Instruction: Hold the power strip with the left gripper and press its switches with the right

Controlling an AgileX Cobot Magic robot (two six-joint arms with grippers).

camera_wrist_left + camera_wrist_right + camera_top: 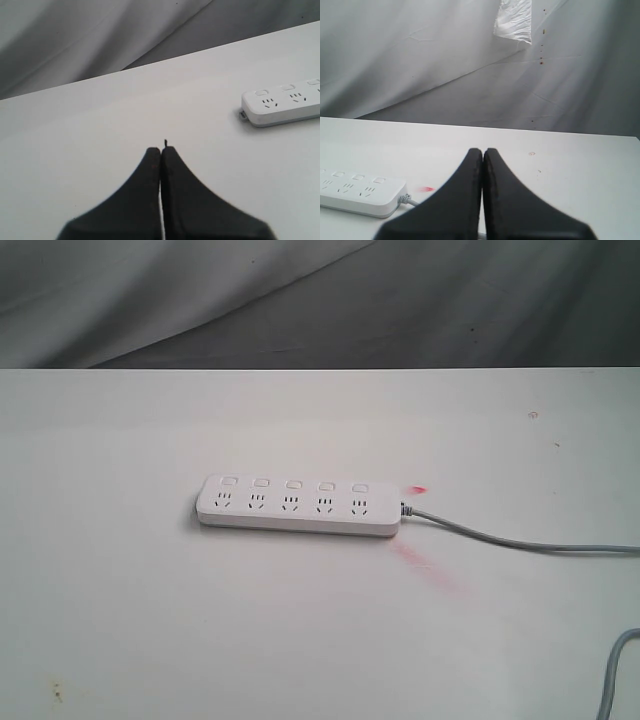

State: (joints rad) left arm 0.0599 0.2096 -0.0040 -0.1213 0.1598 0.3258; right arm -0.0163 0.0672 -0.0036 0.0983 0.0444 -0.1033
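Left gripper (161, 150) pressed together, right gripper (483, 151) likewise — I see both well apart from the power strip (298, 507); holding nothing, switches (293, 483) untouched.

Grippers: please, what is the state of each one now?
Left gripper: closed, holding nothing.
Right gripper: closed, holding nothing.
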